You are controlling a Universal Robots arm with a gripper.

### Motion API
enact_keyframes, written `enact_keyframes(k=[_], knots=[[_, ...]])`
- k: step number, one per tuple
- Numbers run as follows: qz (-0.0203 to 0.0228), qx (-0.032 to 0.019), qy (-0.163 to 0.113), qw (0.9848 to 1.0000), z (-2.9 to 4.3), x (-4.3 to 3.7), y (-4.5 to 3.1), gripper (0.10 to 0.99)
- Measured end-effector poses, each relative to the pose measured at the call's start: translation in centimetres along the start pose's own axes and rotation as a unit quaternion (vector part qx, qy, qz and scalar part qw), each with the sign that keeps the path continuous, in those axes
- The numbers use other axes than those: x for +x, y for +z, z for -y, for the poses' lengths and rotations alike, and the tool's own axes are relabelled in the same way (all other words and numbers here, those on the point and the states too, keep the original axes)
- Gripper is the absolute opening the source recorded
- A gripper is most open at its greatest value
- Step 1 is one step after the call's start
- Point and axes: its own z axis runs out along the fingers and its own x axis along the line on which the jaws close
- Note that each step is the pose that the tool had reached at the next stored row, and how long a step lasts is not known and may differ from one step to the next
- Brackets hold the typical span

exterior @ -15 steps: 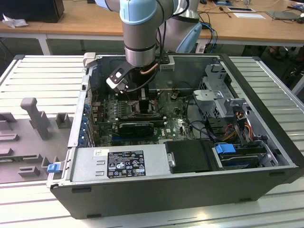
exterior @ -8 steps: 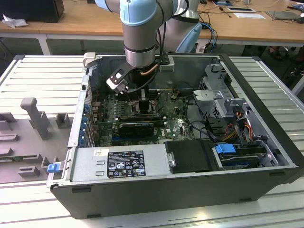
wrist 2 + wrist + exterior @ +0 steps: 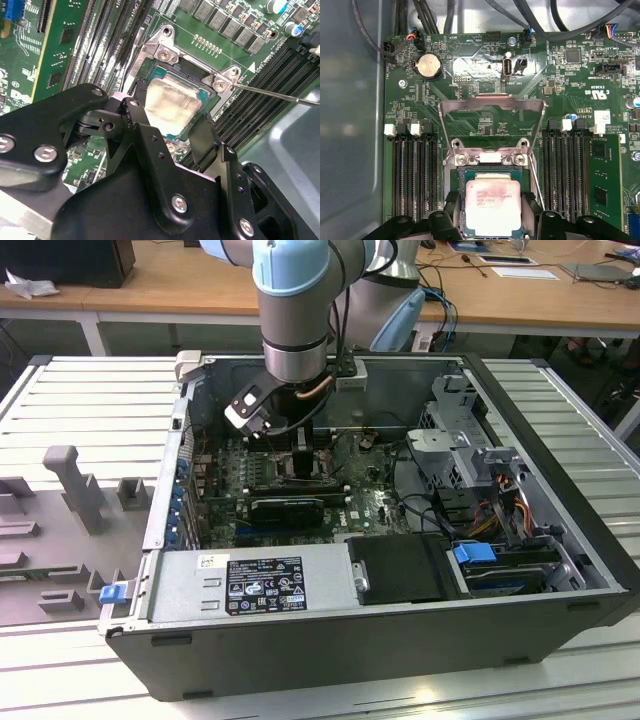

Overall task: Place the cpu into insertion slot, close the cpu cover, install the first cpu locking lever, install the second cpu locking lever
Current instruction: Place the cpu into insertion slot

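The cpu [image 3: 492, 205], a pale square chip with a green rim, lies in the insertion slot [image 3: 490, 173] on the green motherboard; in the second wrist view the cpu [image 3: 170, 102] sits level in the slot's frame [image 3: 195, 70]. My gripper [image 3: 492, 225] reaches down over it, and its black fingers [image 3: 136, 112] stand open on either side of the chip. The cpu cover [image 3: 492, 102] stands swung up and open behind the slot. A thin wire locking lever [image 3: 270, 93] sticks out beside the slot. In the exterior view my gripper [image 3: 300, 455] is deep inside the open computer case.
Black memory slots [image 3: 415, 175] flank the slot on both sides. A coin battery [image 3: 429, 66] and cables [image 3: 540, 20] lie beyond the cover. A long black card [image 3: 288, 506], the power supply [image 3: 260, 585] and a drive cage [image 3: 470, 450] crowd the case [image 3: 560, 490].
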Motion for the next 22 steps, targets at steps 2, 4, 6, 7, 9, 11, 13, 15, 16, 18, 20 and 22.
enact_keyframes(k=[2, 4, 6, 7, 9, 11, 13, 15, 16, 18, 20, 22], knots=[[-0.0013, 0.0, 0.0, 1.0, -0.01, 0.01, 0.02, 0.604], [-0.0015, 0.0, 0.0, 1.0, -0.01, 0.01, 0.02, 0.604], [-0.0014, 0.0001, 0.0, 1.0, -0.02, 0.01, -0.19, 0.604], [-0.0013, 0.0001, 0.0, 1.0, -0.05, 0.02, -0.44, 0.604], [0.0002, -0.0001, 0.0, 1.0, -0.08, 0.02, -0.74, 0.604], [0.0021, 0.0, 0.0, 1.0, -0.07, -0.04, -0.77, 0.522], [0.0033, 0.0, 0.0, 1.0, -0.08, -0.09, -0.83, 0.459], [0.0045, -0.0001, 0.0, 1.0, -0.09, -0.11, -0.92, 0.341], [0.0051, -0.0001, 0.0, 1.0, -0.1, -0.11, -0.97, 0.278], [0.0072, -0.0001, -0.001, 1.0, -0.11, -0.1, -1.08, 0.22], [0.0085, -0.0001, -0.001, 1.0, -0.12, -0.11, -1.19, 0.157], [0.0089, -0.0001, -0.001, 1.0, -0.14, -0.09, -1.47, 0.106]])
